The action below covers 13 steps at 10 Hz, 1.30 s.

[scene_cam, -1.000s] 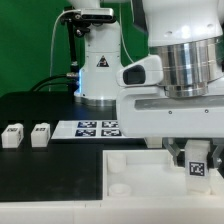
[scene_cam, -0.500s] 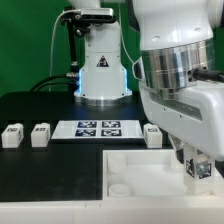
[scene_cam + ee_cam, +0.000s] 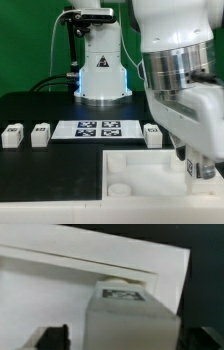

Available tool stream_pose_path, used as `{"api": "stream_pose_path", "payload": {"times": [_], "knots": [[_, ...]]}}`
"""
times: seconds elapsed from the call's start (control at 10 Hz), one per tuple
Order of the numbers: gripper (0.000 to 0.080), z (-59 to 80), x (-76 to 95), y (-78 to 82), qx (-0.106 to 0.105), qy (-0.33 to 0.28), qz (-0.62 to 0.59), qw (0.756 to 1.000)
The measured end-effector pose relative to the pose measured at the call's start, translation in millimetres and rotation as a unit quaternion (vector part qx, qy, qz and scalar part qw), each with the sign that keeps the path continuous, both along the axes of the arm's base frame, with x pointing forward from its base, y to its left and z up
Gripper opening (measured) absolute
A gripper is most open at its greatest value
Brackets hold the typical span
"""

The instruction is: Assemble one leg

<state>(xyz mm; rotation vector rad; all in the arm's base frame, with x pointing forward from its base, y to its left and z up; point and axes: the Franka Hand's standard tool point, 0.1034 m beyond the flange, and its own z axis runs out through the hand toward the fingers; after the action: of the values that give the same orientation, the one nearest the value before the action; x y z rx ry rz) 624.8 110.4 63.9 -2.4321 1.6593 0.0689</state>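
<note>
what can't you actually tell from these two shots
- Gripper tips: in the exterior view the arm's body and the picture's right edge hide them; in the wrist view only dark finger edges show beside the leg.
- Whether the leg's end sits in the tray corner socket: the leg itself covers it in the wrist view.
- Tags on the three loose legs on the table: too small to read.

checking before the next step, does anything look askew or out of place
Nothing stands out. Three spare legs lie flat in a row beside the marker board. The tool's open fingers are around a fourth leg, upright over the white tray piece, near a corner.
</note>
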Motion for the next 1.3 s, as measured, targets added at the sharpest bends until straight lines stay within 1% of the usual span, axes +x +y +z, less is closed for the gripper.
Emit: {"api": "stream_pose_path", "payload": {"times": [0.1,0.2,0.3,0.4,0.5,0.6,0.7,0.8,0.9,1.0,1.1,1.2,1.3], "knots": [[0.0630,0.4,-2.2,6.1,-0.008,-0.018,0.105,0.994],[0.0644,0.9,-3.0,9.1,-0.013,-0.029,0.166,0.986],[0.0644,-0.3,-3.1,7.3,-0.017,-0.037,0.213,0.976],[0.0649,-0.7,-3.2,6.7,-0.019,-0.041,0.237,0.971],[0.0649,-0.6,-3.2,6.6,-0.026,-0.052,0.302,0.952],[0.0649,0.5,-3.0,7.3,-0.048,-0.063,0.397,0.914],[0.0649,-1.1,-2.3,5.1,-0.065,-0.074,0.505,0.858],[0.0649,-2.1,-1.1,2.9,-0.069,-0.082,0.555,0.825],[0.0622,-1.9,-0.7,3.5,-0.068,-0.081,0.542,0.833],[0.0490,-2.0,-0.8,3.7,-0.067,-0.079,0.525,0.845],[0.0490,-2.0,-0.8,3.7,-0.067,-0.077,0.517,0.850],[0.0309,-2.0,-0.9,3.9,-0.065,-0.074,0.494,0.864],[0.0288,-2.1,-0.9,3.8,-0.062,-0.066,0.438,0.894]]}}
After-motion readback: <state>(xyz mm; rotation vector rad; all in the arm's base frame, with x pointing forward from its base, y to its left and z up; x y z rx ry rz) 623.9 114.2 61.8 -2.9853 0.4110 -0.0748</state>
